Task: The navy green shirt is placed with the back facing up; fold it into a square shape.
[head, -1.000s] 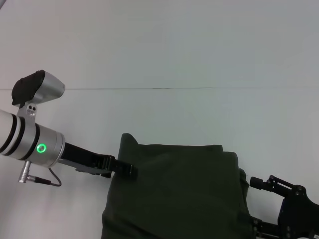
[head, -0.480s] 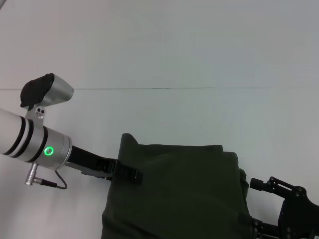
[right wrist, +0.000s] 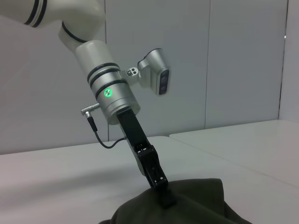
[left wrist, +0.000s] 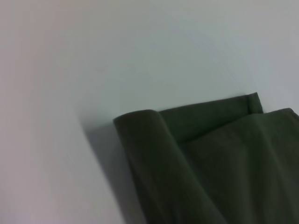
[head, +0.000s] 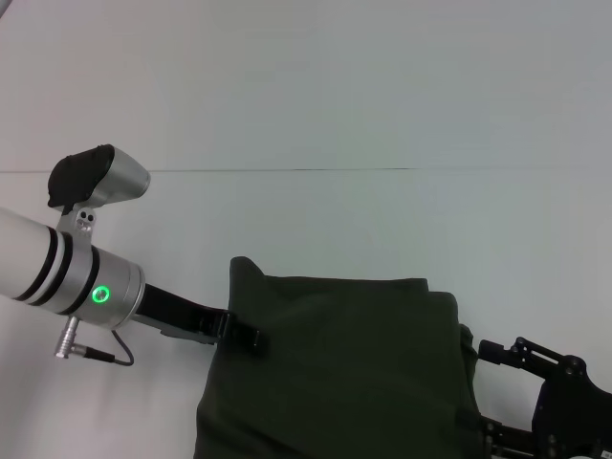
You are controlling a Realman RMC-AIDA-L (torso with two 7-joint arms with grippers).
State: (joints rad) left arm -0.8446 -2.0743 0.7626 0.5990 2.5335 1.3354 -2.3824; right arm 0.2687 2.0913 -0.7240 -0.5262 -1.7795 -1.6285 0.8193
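Left end effector (head: 244, 332), black, slim, sits at the left edge of the navy green shirt (head: 344, 373), lower left of centre in the head view; its tip presses into the cloth, and in the right wrist view (right wrist: 164, 195) it comes down steeply onto a raised hump of fabric. Can't tell if its fingers are pinched on the cloth or parted. Behind it a black link runs back to a glossy silver-white cylindrical wrist with black bands, a green ring light, a grey cable and a rounded silver camera pod with a black face; the arm slants up toward the left edge of the frame.

Shirt: matte dark olive cloth, soft, plain surface showing, already folded into a roughly rectangular block, lower centre of the head view, cut off by the bottom edge. Top edge runs about horizontal; upper-left corner pokes up as a small rounded peak. Left wrist view shows a rolled, rounded fold edge (left wrist: 154, 154) with a flatter layer beside it.

Right end effector (head: 559, 402), black, jointed, lower right corner, just beside the shirt's right edge; open or shut can't be told.

Counter (head: 382, 115) is smooth, pale, with one thin seam across.
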